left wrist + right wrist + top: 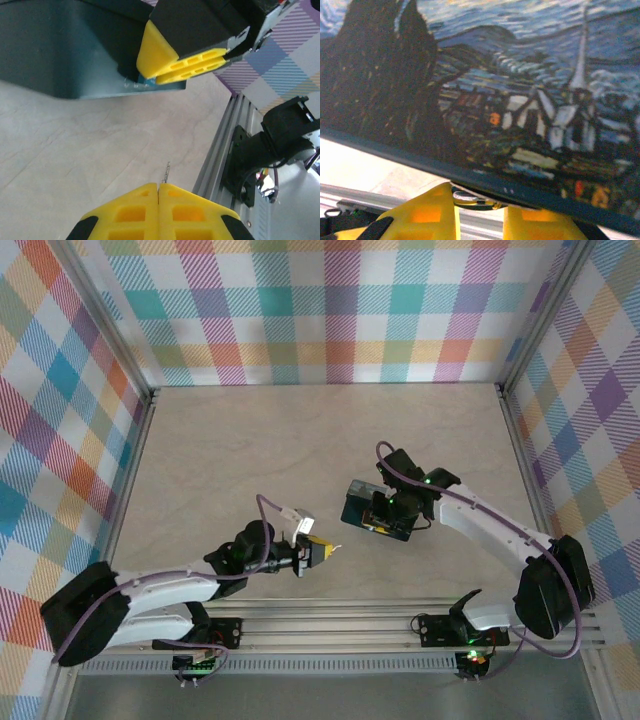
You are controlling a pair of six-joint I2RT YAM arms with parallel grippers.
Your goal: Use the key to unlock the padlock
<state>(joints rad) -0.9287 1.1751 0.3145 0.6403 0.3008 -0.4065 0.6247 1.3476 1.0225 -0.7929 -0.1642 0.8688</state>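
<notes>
My left gripper [322,552] [158,186] is shut on the key [337,548]. Its thin silver blade [167,174] sticks out past the yellow fingertips and points toward the right arm. A short way beyond it, a dark blue box with a painted night scene [356,512] [60,50] [510,100] is tilted above the table. My right gripper [385,515] [481,205] is at the box's lower edge, its yellow fingers [185,62] closed on the small padlock [473,198]. Silver and brass show between them; the box hides the rest.
An aluminium rail [350,625] [220,150] runs along the table's near edge, with the right arm's black base [260,150] on it. Plaid walls [330,310] enclose the left, back and right sides. Bare marbled tabletop [300,440] stretches behind both grippers.
</notes>
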